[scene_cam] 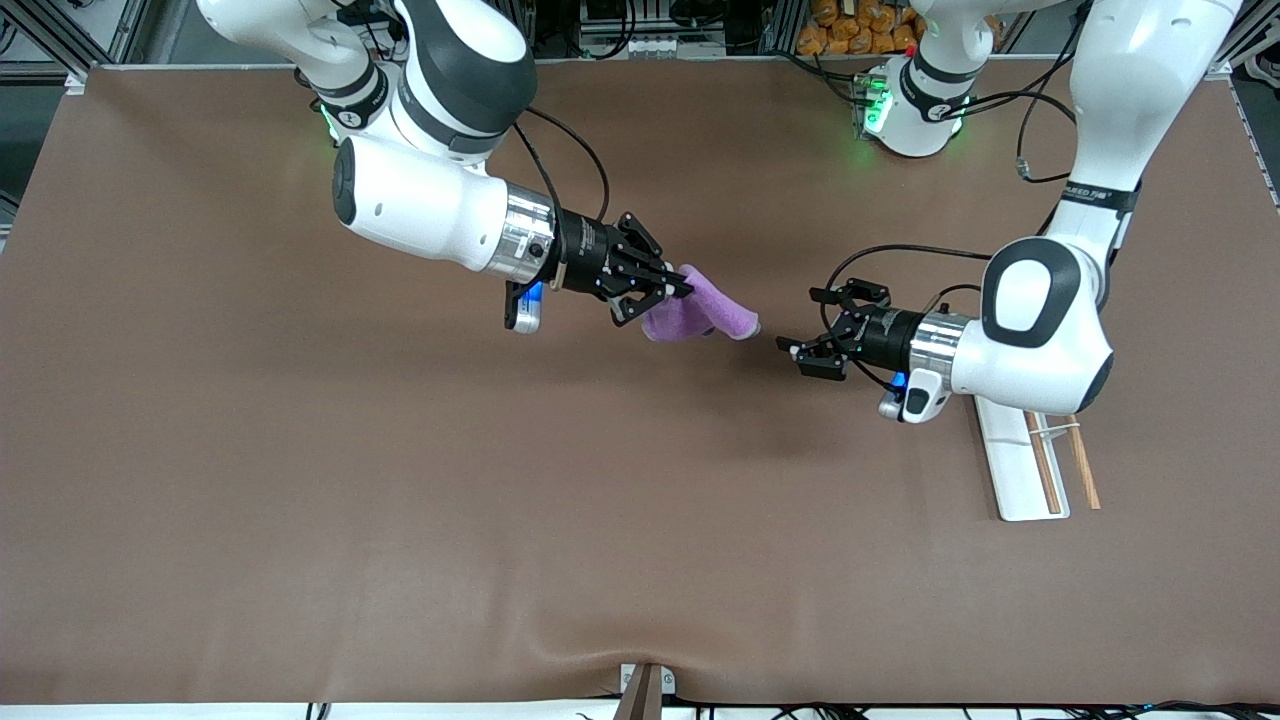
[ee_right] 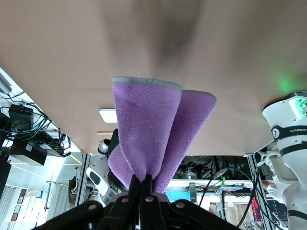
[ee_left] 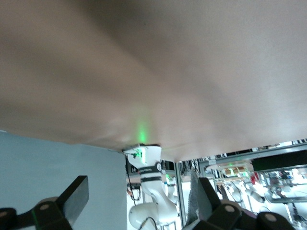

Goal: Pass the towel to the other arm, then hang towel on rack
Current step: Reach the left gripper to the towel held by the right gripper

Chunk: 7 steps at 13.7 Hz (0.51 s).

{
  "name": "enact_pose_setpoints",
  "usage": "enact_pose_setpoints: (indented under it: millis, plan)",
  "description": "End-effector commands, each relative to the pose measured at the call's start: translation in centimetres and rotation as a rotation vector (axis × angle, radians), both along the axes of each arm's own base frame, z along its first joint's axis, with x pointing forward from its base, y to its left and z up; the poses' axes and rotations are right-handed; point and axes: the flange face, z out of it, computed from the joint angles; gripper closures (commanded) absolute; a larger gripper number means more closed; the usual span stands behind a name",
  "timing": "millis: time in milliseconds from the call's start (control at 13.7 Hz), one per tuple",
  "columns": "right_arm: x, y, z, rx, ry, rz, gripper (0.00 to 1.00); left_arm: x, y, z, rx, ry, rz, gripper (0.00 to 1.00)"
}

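Over mid-table, one towel (scene_cam: 697,312) hangs pinched in the right gripper (scene_cam: 668,290), jaws clamped tight. At its three o'clock, the left gripper (scene_cam: 812,340) hovers agape, empty. One rack (scene_cam: 1030,462), two rods, sits under the left arm.

The white rectangular base plate with two thin light-brown wooden rods, the rack (scene_cam: 1030,465), is partly covered by the left arm's elbow, so its end toward the robots' bases cannot be seen. The small soft purple towel (scene_cam: 697,312) hides its pinched end between the right claw (scene_cam: 668,290) fingers. In the left wrist view the brown desk (ee_left: 153,72) is a blur, and the left claw (ee_left: 139,203) is cut off by the picture's edge.
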Motion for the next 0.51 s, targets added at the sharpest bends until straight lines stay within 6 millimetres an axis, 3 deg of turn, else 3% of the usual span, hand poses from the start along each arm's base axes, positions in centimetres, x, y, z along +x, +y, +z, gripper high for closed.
enact_pose_setpoints:
  millis: [0,146,219,439]
  plan:
    - [1.0,0.4,0.4,0.023,0.038,-0.042,1.00,0.4,-1.0,0.2,-0.064,0.038,0.069,0.00]
    - [1.5,0.7,0.4,0.029,0.045,-0.050,1.00,0.3,-1.8,0.0,-0.085,0.050,0.091,0.00]
    - [1.4,0.9,0.4,0.030,0.044,-0.047,1.00,0.1,-2.4,-0.1,-0.084,0.053,0.082,0.10]
    - [1.5,0.9,0.4,0.030,0.047,-0.050,1.00,0.4,-2.7,-0.7,-0.072,0.083,0.110,0.14]
